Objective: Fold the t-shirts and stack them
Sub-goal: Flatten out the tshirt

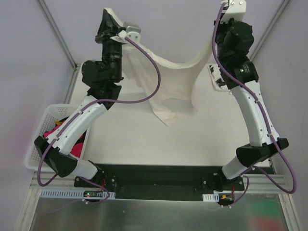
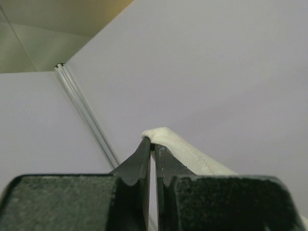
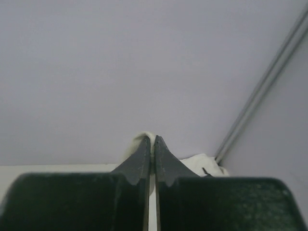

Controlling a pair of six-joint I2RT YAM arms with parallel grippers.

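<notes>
The plain cream-white t-shirt is lifted off the table and hangs in a sagging swag between my two raised arms. Its lowest fold trails down toward the tabletop. At the shirt's upper left corner my left gripper is shut on a hemmed edge of the cloth. My right gripper is shut on a small bunch of the same cloth at the upper right. A second t-shirt, white with black marks, lies crumpled at the table's far right, mostly behind the right arm. It also shows in the right wrist view.
A white slatted basket holding pink and red clothes stands off the table's left edge beside the left arm. Metal frame posts rise at the back corners, in front of plain grey walls.
</notes>
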